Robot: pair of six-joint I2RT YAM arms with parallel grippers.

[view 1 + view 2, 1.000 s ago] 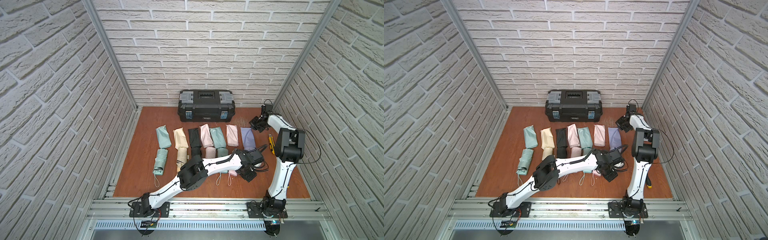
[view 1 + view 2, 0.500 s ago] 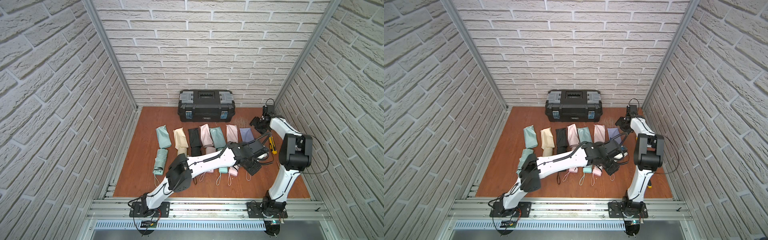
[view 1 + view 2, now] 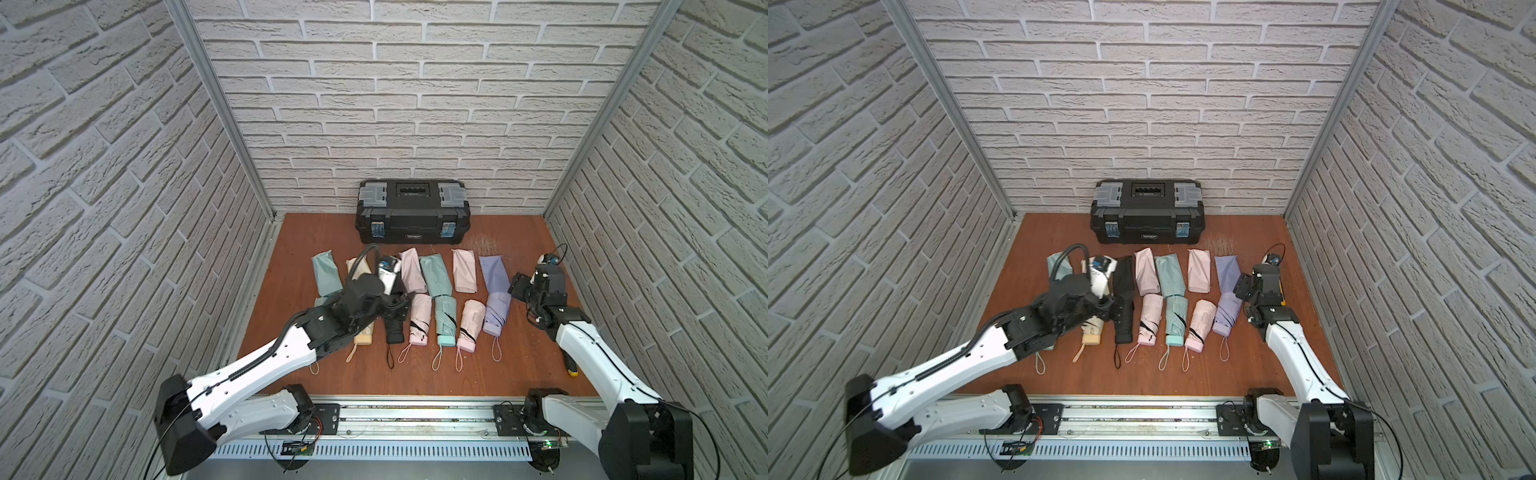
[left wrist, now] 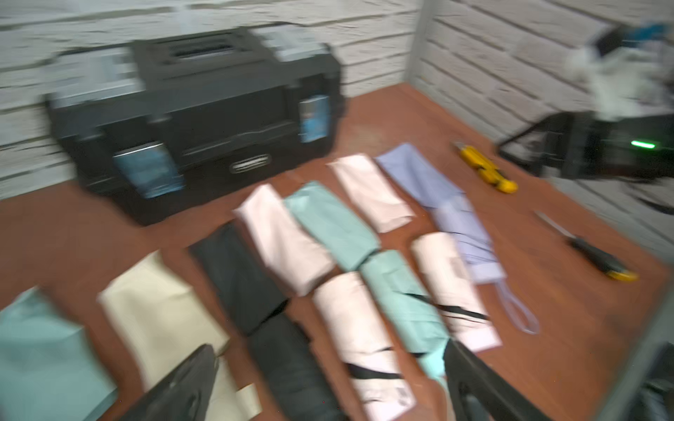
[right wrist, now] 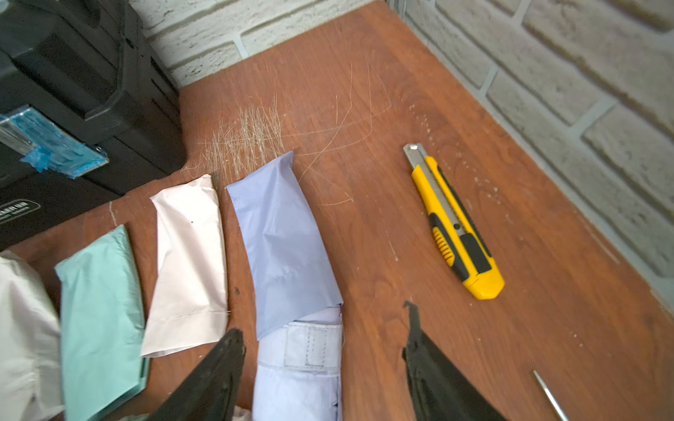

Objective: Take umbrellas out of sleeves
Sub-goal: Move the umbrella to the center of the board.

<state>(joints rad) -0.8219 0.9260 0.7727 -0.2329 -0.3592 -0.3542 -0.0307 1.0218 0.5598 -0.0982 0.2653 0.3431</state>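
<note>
In both top views a brown counter (image 3: 316,374) is seen, with a black toolbox (image 3: 411,212) set against the back wall at upper centre. Below it the sleeves (image 3: 434,276) are laid flat in a row, from mint at the left to lavender at the right. The umbrellas (image 3: 445,320) are lined up beneath them, handles and wrist loops toward the bottom edge. The left arm (image 3: 270,361) is stretched in from the lower left, and parts of the mint, cream and black pairs are covered by it. The left jaws are held over the black umbrella (image 3: 394,332). The right arm (image 3: 590,353) is raised from the lower right, and the right jaws are placed just right of the lavender umbrella (image 3: 496,313).

The left wrist view is heavily blurred. The left jaws are spread wide at the bottom edge and nothing is gripped. The black umbrella and a pink umbrella (image 4: 364,346) are framed between the fingers (image 4: 182,386).

In the right wrist view the right jaws are parted at the bottom edge and nothing is clasped. The lavender umbrella is seen in the gap, nearer the left-hand finger. Its upper end is overlapped by the mouth of the lavender sleeve (image 5: 281,237) at centre frame. A yellow utility knife (image 5: 456,226) is laid on the counter right of centre, well apart from that sleeve.
</note>
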